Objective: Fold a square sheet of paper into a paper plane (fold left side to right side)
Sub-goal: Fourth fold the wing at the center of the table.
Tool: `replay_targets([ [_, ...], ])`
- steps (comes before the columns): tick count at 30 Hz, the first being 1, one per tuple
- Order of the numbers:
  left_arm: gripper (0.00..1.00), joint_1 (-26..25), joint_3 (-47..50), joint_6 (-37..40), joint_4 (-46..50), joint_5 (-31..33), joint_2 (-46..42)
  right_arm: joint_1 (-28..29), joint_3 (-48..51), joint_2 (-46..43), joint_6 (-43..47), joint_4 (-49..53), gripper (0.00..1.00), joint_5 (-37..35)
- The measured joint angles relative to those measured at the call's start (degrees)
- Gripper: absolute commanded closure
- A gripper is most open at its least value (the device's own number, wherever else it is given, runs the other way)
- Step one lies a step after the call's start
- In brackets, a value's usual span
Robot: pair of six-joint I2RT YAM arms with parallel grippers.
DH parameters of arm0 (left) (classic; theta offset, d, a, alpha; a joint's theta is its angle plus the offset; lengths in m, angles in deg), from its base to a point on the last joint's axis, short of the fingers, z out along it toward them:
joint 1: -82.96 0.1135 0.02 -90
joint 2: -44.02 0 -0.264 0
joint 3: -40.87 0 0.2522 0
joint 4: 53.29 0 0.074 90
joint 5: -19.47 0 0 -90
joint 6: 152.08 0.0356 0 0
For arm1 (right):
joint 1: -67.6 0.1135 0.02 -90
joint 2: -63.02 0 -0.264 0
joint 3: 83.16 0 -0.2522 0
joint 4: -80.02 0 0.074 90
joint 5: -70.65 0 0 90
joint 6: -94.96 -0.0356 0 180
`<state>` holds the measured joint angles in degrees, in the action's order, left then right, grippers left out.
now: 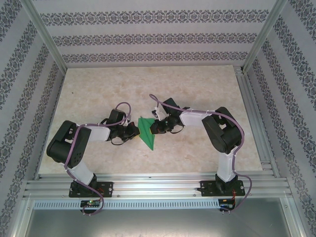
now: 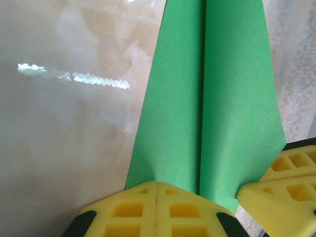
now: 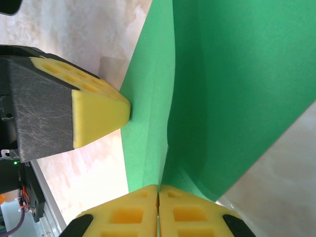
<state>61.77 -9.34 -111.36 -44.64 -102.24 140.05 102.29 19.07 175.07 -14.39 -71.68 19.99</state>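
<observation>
Left jaws, right jaws, 2 in all, clenched on 1 paper plane (image 2: 207, 98); 1 table (image 1: 98, 89).

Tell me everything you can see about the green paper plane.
The paper plane is thin, matte, bright green paper folded into a narrow dart with a lengthwise centre crease. It sits around the middle of the table, tip toward the near edge. The left gripper and right gripper each have jaws shut on it, one from either side.

Beige marble-look tabletop (image 1: 98, 89) w/ patterned walls (image 1: 148, 29) & alu rail (image 1: 158, 185) at near edge.
</observation>
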Motion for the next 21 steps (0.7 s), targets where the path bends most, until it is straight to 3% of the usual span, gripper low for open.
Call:
replay_targets([
  [21,1.00,0.0,-0.3,0.8,0.4,0.0,0.0,-0.7,0.5,0.5,0.2,1.7,0.92,-1.9],
])
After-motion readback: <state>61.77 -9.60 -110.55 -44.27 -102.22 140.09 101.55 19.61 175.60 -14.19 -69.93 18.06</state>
